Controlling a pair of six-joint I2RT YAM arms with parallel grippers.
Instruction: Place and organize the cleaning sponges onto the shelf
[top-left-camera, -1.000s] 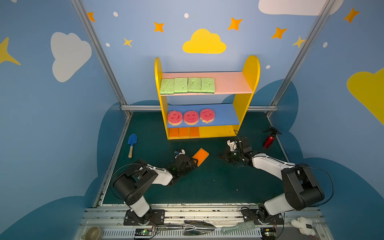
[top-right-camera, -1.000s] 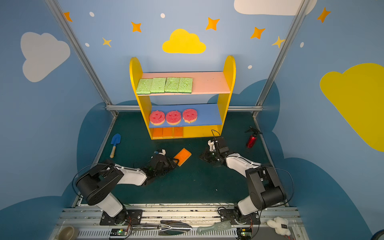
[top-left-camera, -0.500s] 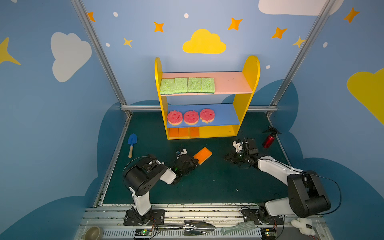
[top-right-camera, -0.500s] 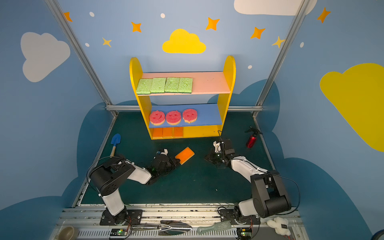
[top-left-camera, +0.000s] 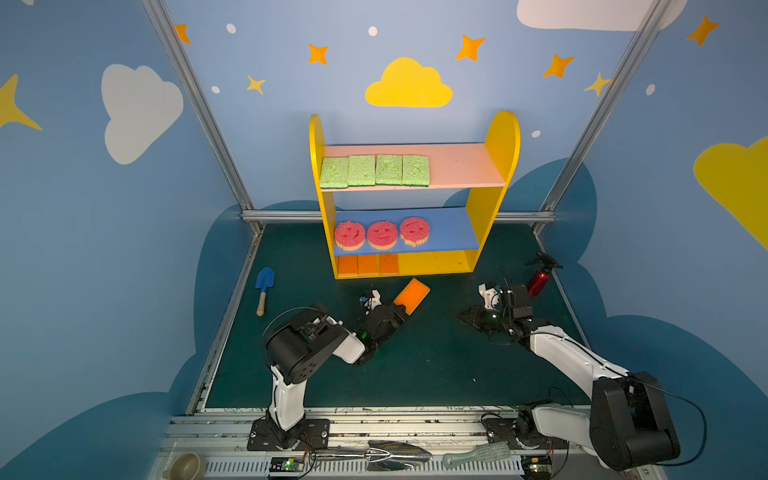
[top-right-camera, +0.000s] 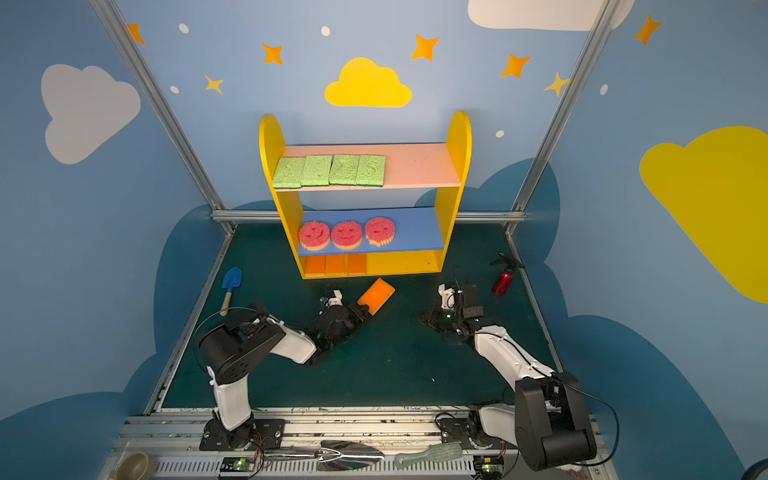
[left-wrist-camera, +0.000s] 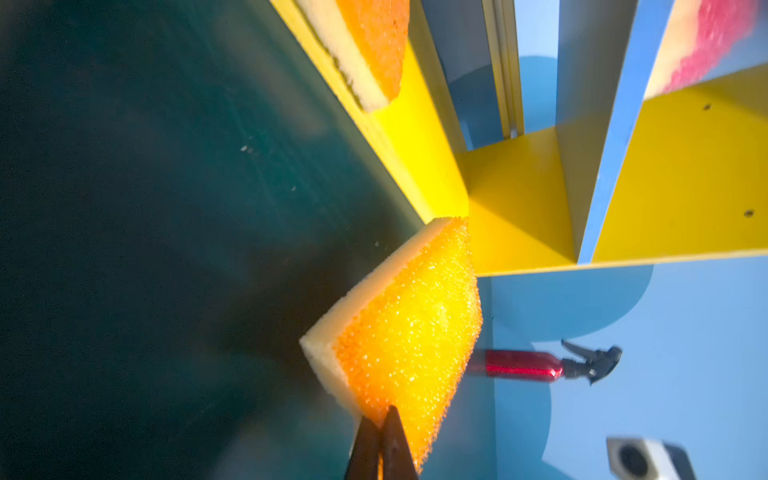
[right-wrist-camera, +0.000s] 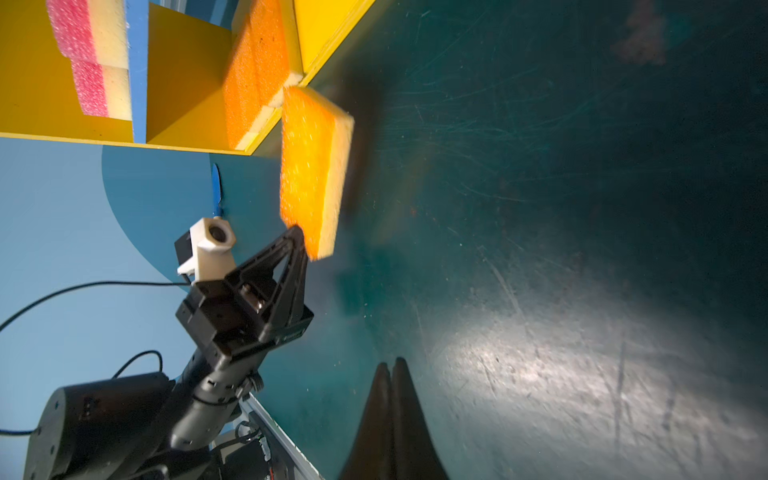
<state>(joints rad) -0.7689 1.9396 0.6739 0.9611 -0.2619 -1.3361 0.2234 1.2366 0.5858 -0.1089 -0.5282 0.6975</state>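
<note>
Orange sponge (top-left-camera: 411, 296) was pinched by the left gripper (top-left-camera: 398, 309). Jaws were clamped thin on the foam at one near corner, orange face up, yellow layer under. The corner-only hold looked marginal. The sponge sat tilted and skewed, its far corner just beside the front lip of the shelf (top-left-camera: 498, 137) base (top-left-camera: 436, 264), not yet on it.

Three orange sponges (top-left-camera: 368, 264) lay side by side at the base's left end, with bare board right of them. Green sponges (top-left-camera: 374, 170) lay on the left part of the pink board (top-left-camera: 461, 166), and pink smiley sponges (top-left-camera: 382, 235) on the left part of the blue board (top-left-camera: 451, 232).

The right gripper (right-wrist-camera: 390, 365) was closed on nothing, low over the mat (top-left-camera: 415, 365), well apart from the sponge.

Best move, as a judgement:
- Square the sponge to its neighbours.
- Raise the far edge over the lip.
- Slide it in flat beside the third one, staying under the blue board.
- Release only once it is seated.

Risks: the foam swinging on the corner grip, or the row getting shoved.
</note>
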